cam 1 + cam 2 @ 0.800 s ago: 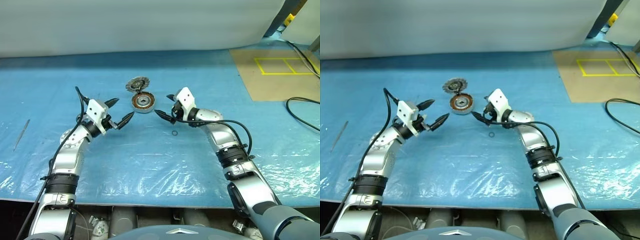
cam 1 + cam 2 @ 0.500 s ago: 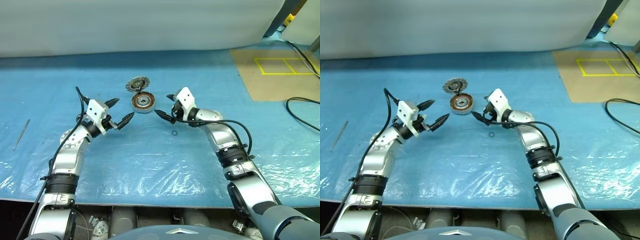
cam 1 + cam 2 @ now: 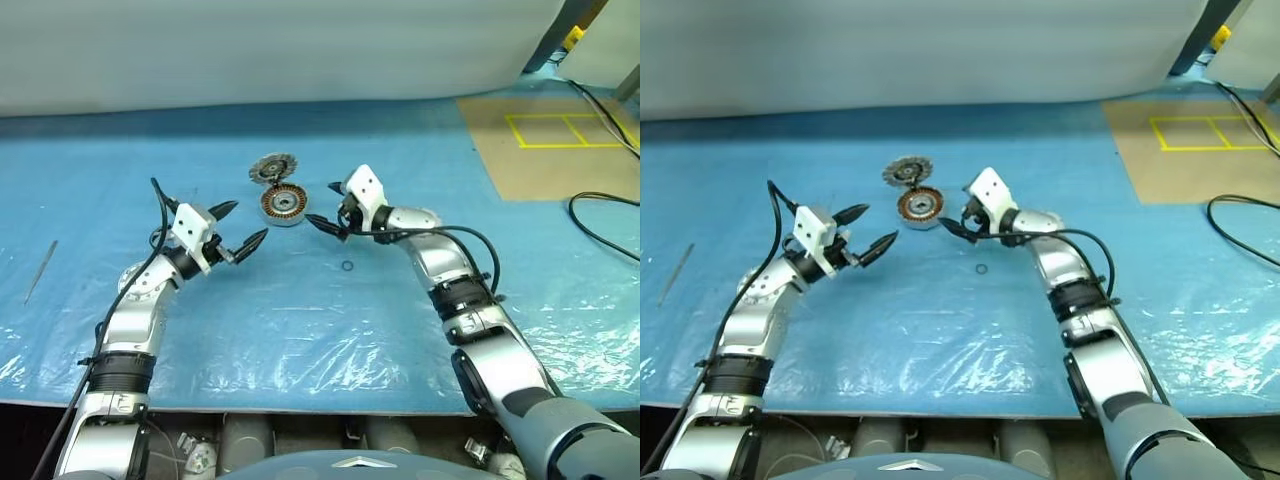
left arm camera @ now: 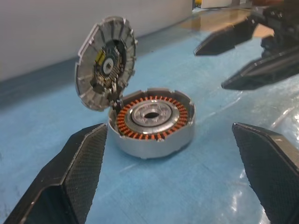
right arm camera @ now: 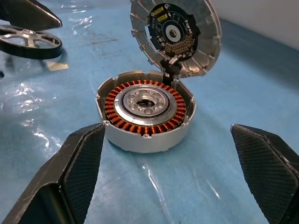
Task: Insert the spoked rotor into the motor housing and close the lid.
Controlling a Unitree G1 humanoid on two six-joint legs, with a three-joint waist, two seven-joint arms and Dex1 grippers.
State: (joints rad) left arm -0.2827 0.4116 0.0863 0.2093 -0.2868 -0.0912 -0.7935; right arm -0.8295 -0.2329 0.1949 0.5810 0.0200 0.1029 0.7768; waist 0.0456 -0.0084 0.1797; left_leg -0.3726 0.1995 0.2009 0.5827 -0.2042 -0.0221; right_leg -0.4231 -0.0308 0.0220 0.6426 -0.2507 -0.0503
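The motor housing (image 3: 283, 204) sits on the blue sheet with its copper windings (image 5: 145, 105) uncovered. Its lid (image 3: 272, 167) stands tilted up on the hinge at the housing's far edge, with the ribbed inside (image 5: 175, 32) showing. My left gripper (image 3: 252, 218) hangs open just left of the housing, holding nothing. My right gripper (image 3: 317, 202) is open just right of it and is also empty. The spoked rotor (image 5: 30, 41) lies flat on the sheet left of the housing, under a left finger (image 5: 28, 14).
A tiny plain black ring (image 3: 347, 266) lies on the sheet below the right gripper. A thin metal tool (image 3: 40, 270) lies far left. A brown board with yellow tape (image 3: 540, 140) and a black cable (image 3: 600, 215) are at the right.
My right gripper has edged slightly closer to the housing. The left gripper, housing and lid stand as before.
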